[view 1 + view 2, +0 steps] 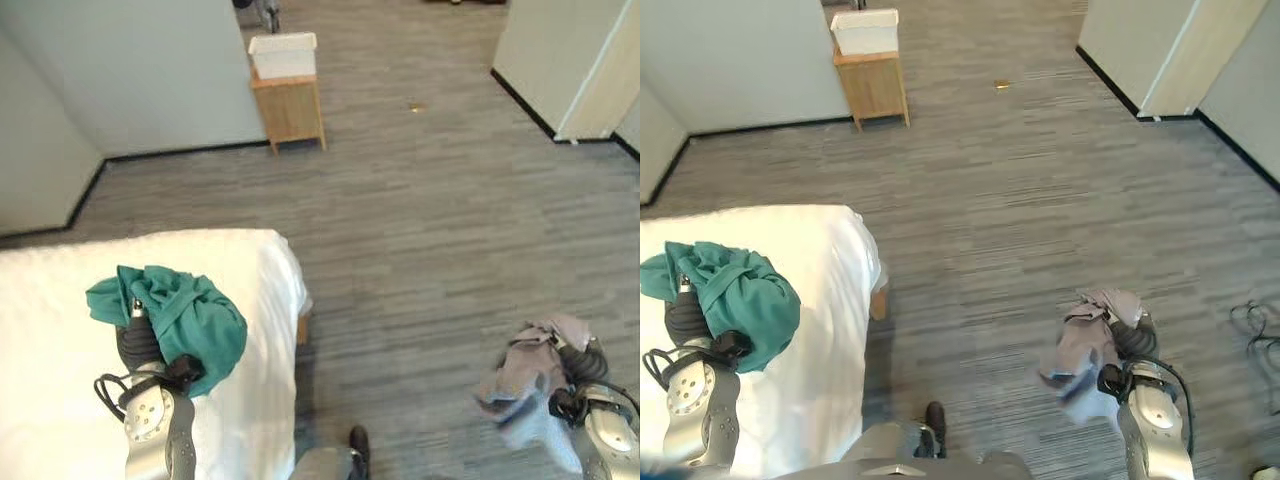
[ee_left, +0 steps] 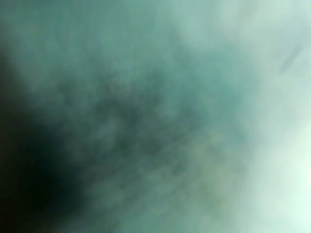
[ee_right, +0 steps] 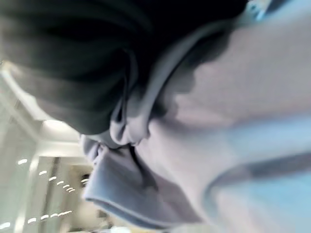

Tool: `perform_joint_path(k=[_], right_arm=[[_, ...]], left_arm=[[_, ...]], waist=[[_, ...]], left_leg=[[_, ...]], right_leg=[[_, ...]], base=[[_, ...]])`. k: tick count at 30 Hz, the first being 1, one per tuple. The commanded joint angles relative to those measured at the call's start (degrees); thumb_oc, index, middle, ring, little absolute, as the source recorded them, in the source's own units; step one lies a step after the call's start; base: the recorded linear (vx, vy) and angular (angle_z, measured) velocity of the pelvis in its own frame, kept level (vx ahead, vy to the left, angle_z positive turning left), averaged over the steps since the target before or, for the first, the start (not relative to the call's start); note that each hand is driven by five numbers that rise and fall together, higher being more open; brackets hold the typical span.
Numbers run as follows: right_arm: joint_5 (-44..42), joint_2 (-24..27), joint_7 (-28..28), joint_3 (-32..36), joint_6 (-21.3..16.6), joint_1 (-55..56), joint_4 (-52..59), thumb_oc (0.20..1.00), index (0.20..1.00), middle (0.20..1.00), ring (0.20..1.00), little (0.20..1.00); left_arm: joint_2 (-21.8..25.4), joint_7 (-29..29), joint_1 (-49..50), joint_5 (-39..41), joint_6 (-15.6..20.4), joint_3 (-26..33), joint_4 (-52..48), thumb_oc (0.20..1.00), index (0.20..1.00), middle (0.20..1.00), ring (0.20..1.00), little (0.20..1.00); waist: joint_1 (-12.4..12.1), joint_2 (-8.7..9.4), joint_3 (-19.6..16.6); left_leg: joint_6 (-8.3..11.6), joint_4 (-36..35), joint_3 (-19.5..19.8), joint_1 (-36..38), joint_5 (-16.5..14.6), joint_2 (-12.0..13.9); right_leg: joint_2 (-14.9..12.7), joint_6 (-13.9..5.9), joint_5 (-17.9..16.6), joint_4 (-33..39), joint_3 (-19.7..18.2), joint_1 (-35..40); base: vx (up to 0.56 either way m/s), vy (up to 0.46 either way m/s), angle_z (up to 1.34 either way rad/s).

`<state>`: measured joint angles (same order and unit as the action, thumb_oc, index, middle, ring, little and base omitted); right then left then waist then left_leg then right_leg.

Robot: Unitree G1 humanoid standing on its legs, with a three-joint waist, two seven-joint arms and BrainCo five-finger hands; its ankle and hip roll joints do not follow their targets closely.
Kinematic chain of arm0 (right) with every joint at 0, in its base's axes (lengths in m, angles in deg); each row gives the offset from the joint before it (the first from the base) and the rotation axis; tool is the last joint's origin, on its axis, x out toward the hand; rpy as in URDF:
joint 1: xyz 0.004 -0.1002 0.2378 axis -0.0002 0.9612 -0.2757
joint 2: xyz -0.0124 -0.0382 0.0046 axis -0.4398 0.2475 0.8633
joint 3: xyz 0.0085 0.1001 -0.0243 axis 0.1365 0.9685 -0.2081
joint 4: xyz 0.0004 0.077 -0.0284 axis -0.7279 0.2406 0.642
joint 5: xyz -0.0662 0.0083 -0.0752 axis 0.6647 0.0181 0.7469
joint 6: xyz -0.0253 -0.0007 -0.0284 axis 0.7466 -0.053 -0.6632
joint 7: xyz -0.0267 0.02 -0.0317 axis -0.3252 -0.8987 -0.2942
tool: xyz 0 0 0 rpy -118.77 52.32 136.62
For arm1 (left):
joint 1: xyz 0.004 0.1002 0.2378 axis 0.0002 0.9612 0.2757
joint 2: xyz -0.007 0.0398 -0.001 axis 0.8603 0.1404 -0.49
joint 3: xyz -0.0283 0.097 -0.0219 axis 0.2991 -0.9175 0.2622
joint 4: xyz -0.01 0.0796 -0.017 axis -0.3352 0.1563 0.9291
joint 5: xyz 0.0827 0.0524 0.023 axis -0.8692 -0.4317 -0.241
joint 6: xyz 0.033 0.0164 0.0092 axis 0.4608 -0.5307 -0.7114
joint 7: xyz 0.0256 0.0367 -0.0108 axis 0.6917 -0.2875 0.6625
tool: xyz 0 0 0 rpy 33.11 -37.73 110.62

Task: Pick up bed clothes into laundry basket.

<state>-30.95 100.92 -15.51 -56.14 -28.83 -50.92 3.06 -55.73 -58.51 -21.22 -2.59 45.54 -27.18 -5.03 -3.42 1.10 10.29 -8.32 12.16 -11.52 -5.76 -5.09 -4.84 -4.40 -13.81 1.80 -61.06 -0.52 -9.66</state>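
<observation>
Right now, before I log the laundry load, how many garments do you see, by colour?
Teal green garment, bunched in the left hand above the white bed: 1
Pale grey-lilac garment, hanging from the right hand above the floor: 1
Total: 2

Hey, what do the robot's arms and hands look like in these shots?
Both forearms are silver-grey metal with small round holes. The left robot hand and right robot hand each sit under a dark ribbed cover at the wrist. Their fingers are hidden in cloth.
</observation>
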Motion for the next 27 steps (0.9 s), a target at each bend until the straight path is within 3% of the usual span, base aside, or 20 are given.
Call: perform_joint_path(k=[1, 3, 4, 6, 7, 10, 12, 15, 17, 18, 20, 22, 23, 24, 25, 26, 27], right_arm=[[2.8, 1.8, -0.7, 3.0, -4.4, -5.6, 2.9, 0.200, 0.200, 0.200, 0.200, 0.200], [2.1, 1.4, -1.0, 4.1, -4.3, -5.2, 2.3, 0.200, 0.200, 0.200, 0.200, 0.200], [1.8, 1.3, -1.4, 5.1, -4.3, -4.9, 2.0, 0.200, 0.200, 0.200, 0.200, 0.200], [1.3, 0.8, -2.3, 6.5, -4.6, -4.0, 1.7, 0.200, 0.200, 0.200, 0.200, 0.200], [0.7, 0.3, -3.2, 6.9, -4.9, -3.5, 1.3, 0.200, 0.200, 0.200, 0.200, 0.200], [0.7, -0.3, -2.7, 7.2, -4.5, -2.2, 2.0, 0.200, 0.200, 0.200, 0.200, 0.200], [1.1, 0.2, -2.7, 6.5, -4.5, -2.5, 1.7, 0.200, 0.200, 0.200, 0.200, 0.200], [1.0, 0.9, -1.7, 5.1, -4.7, -4.2, 1.7, 0.200, 0.200, 0.200, 0.200, 0.200], [1.0, 1.2, -1.6, 4.6, -4.6, -4.7, 1.2, 0.200, 0.200, 0.200, 0.200, 0.200], [1.0, 1.6, -1.5, 4.1, -4.4, -5.6, 0.9, 0.200, 0.200, 0.200, 0.200, 0.200], [1.0, 2.0, -1.2, 3.3, -4.1, -5.9, 0.8, 0.200, 0.200, 0.200, 0.200, 0.200], [0.6, 3.2, -1.0, 3.0, -4.0, -6.5, 0.9, 0.200, 0.200, 0.200, 0.200, 0.200], [-0.2, 4.0, -0.6, 2.2, -4.0, -6.8, 1.0, 0.200, 0.200, 0.200, 0.200, 0.200], [-0.2, 4.0, -0.5, 2.2, -4.0, -6.8, 0.9, 0.200, 0.200, 0.200, 0.200, 0.200], [-0.4, 5.5, -1.2, 3.0, -3.9, -6.5, 0.4, 0.200, 0.200, 0.200, 0.200, 0.200], [-0.4, 5.5, -1.2, 3.1, -3.9, -6.6, 0.4, 0.200, 0.200, 0.200, 0.200, 0.200], [-0.4, 5.9, -1.7, 3.5, -4.1, -6.4, 0.5, 0.200, 0.200, 0.200, 0.200, 0.200]], left_arm=[[7.7, 0.7, -3.0, -1.8, 5.1, 1.2, -6.2, 0.200, 0.200, 0.200, 0.200, 0.200], [7.3, 0.2, -2.9, -1.2, 5.1, 1.3, -6.0, 0.200, 0.200, 0.200, 0.200, 0.200], [7.3, -0.1, -2.6, -1.4, 4.9, 1.7, -5.9, 0.200, 0.200, 0.200, 0.200, 0.200], [8.0, -0.3, -2.0, -2.2, 4.3, 2.3, -5.4, 0.200, 0.200, 0.200, 0.200, 0.200], [7.8, -0.2, -2.3, -2.1, 4.1, 2.3, -4.8, 0.200, 0.200, 0.200, 0.200, 0.200], [7.9, -0.4, -1.9, -2.6, 4.2, 2.8, -3.8, 0.200, 0.200, 0.200, 0.200, 0.200], [7.7, -0.6, -0.9, -2.7, 4.6, 3.2, -3.7, 0.200, 0.200, 0.200, 0.200, 0.200], [7.3, -1.1, -0.1, -2.1, 5.0, 2.8, -3.7, 0.200, 0.200, 0.200, 0.200, 0.200], [7.4, -1.0, 0.0, -2.3, 4.9, 2.7, -3.7, 0.200, 0.200, 0.200, 0.200, 0.200], [7.4, -1.0, 0.1, -2.4, 4.8, 3.1, -3.8, 0.200, 0.200, 0.200, 0.200, 0.200], [6.7, -1.1, 0.1, -2.1, 4.3, 2.8, -3.3, 0.200, 0.200, 0.200, 0.200, 0.200], [6.0, -1.1, -0.8, -0.2, 4.7, 1.8, -2.9, 0.200, 0.200, 0.200, 0.200, 0.200], [5.9, -2.1, -1.8, 0.5, 4.1, 0.0, -2.7, 0.200, 0.200, 0.200, 0.200, 0.200], [5.9, -2.1, -1.9, 0.5, 4.2, -0.1, -2.6, 0.200, 0.200, 0.200, 0.200, 0.200], [6.3, -3.4, -3.4, 0.2, 3.4, -2.2, -3.1, 0.200, 0.200, 0.200, 0.200, 0.200], [6.4, -3.4, -3.5, 0.2, 3.4, -2.2, -3.0, 0.200, 0.200, 0.200, 0.200, 0.200], [6.5, -3.9, -4.3, 0.8, 3.4, -3.2, -3.3, 0.200, 0.200, 0.200, 0.200, 0.200]], waist=[[2.0, -3.10, 2.1], [3.5, -3.30, 2.6], [3.5, -2.54, 2.6], [4.4, -1.50, 2.1], [5.0, -0.66, 1.9], [5.2, -0.65, 1.4], [4.8, -1.13, 1.1], [5.0, -0.95, 0.2], [4.8, -0.94, -0.3], [4.5, -1.13, -1.0], [4.8, -1.55, -2.0], [5.3, -2.88, -2.3], [5.7, -3.22, -2.1], [5.7, -3.27, -2.0], [5.5, -2.06, -0.8], [5.6, -1.88, -0.8], [5.4, -0.94, 0.2]], left_leg=[[4.29, -12.3, 2.1, 6.9, 6.1, 3.2], [5.06, -13.2, 4.5, 9.3, 5.8, 3.1], [5.45, -13.4, 5.2, 10.0, 4.9, 2.1], [6.49, -13.7, 8.0, 12.4, 2.4, 1.6], [6.86, -13.8, 9.9, 13.8, 1.1, 0.8], [7.79, -15.3, 13.0, 16.7, -0.7, 2.5], [8.62, -15.7, 14.2, 18.2, -1.7, 4.1], [10.17, -16.5, 16.1, 21.5, -3.4, 5.9], [10.32, -16.4, 16.7, 21.9, -3.7, 6.3], [10.33, -16.3, 16.1, 23.1, -5.2, 7.0], [11.54, -14.1, 15.9, 23.6, -4.0, 9.4], [12.42, -8.4, 16.7, 22.2, 0.0, 11.4], [13.00, 0.6, 16.0, 19.7, 6.6, 12.5], [13.10, 1.2, 16.2, 19.3, 6.4, 12.5], [12.71, 15.5, 14.2, 14.3, 11.0, 13.2], [12.71, 16.0, 14.5, 13.7, 11.1, 13.0], [12.44, 22.4, 14.3, 10.6, 11.9, 12.7]], right_leg=[[-0.6, 3.97, -4.5, 17.0, 7.2, -2.4], [-0.5, 5.19, -3.5, 23.4, 9.4, -4.0], [-0.6, 5.58, -3.2, 29.0, 9.1, -5.1], [0.3, 5.83, -3.7, 42.7, 9.2, -3.8], [1.4, 5.92, -4.4, 50.7, 6.6, -4.0], [0.8, 3.75, -8.7, 60.7, 3.7, -5.0], [-0.9, 2.63, -10.3, 62.6, 5.2, -6.8], [-4.0, 1.58, -12.8, 60.5, 4.3, -7.7], [-4.2, 1.62, -12.5, 60.7, 4.6, -7.0], [-4.2, 1.50, -12.8, 60.8, 6.6, -6.3], [-3.4, 2.28, -12.1, 58.8, 7.0, -6.0], [-2.3, 3.97, -9.8, 55.0, 8.2, -6.0], [-1.0, 6.09, -7.2, 54.3, 9.2, -4.1], [-1.0, 6.22, -7.2, 54.3, 9.3, -4.0], [-0.1, 8.86, -4.5, 55.0, 9.5, 0.4], [-0.3, 8.94, -4.8, 55.1, 9.6, 0.3], [0.0, 10.28, -3.7, 55.4, 8.8, 2.0]], base=[[0.30, 0.038, 0.30], [0.44, -0.011, 0.50], [0.47, -0.104, 0.61], [0.52, -0.150, 0.73], [0.52, -0.148, 0.62], [0.46, -0.169, 0.74], [0.40, -0.177, 0.89], [0.44, -0.238, 0.26], [0.30, -0.177, 0.08], [0.34, -0.250, -0.03], [0.40, -0.243, 0.08], [0.45, -0.291, -0.11], [0.34, -0.280, -0.53], [0.49, -0.462, -0.34], [0.23, -0.268, -0.13], [0.35, -0.402, 0.03], [0.19, -0.267, 0.03]])
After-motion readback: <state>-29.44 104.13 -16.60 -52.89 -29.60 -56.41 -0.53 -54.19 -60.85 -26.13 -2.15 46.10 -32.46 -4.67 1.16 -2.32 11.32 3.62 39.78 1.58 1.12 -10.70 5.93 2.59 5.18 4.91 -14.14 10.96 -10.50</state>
